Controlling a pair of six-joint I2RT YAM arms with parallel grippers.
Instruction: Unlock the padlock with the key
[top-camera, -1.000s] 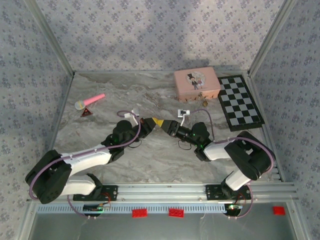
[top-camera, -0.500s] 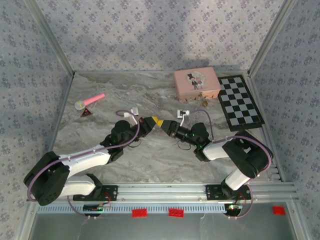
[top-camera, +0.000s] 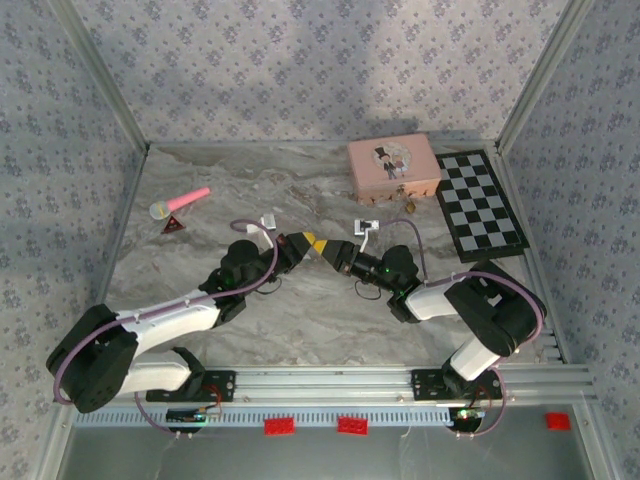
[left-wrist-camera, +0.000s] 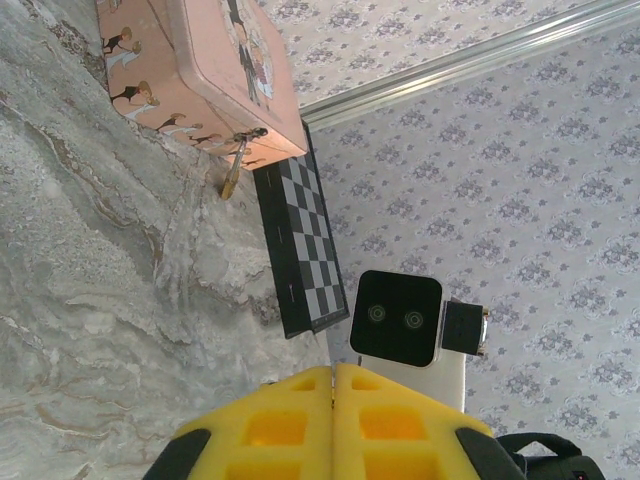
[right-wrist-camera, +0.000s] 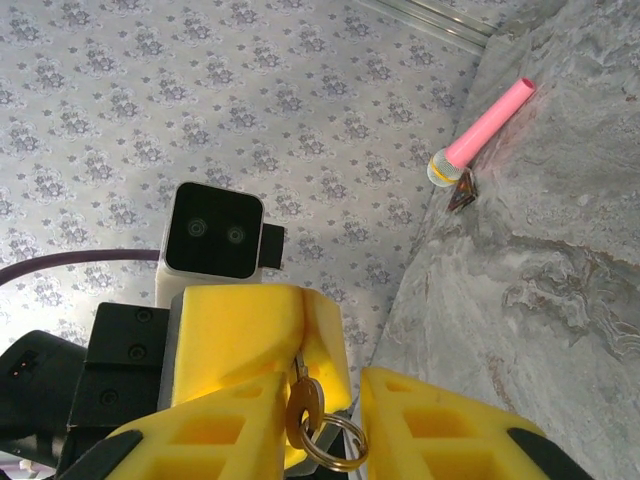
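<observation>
Obs: left pincer (top-camera: 300, 244) has its pads pressed together, nipping the key (right-wrist-camera: 304, 403) by its upper end, with the ring hanging below. The right pincer (right-wrist-camera: 330, 425) is tip to tip with it above mid-worktop (top-camera: 300, 310), jaws partly apart and the key ring in the gap; contact unclear. The padlock (left-wrist-camera: 231, 180) is at the front clasp of the pink tin box (top-camera: 392, 165), beside the chessboard (top-camera: 481, 203) and well apart from both pincers.

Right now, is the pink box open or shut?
Shut: on the pink box the lid sits flush, with the padlock hanging at its front clasp.
</observation>
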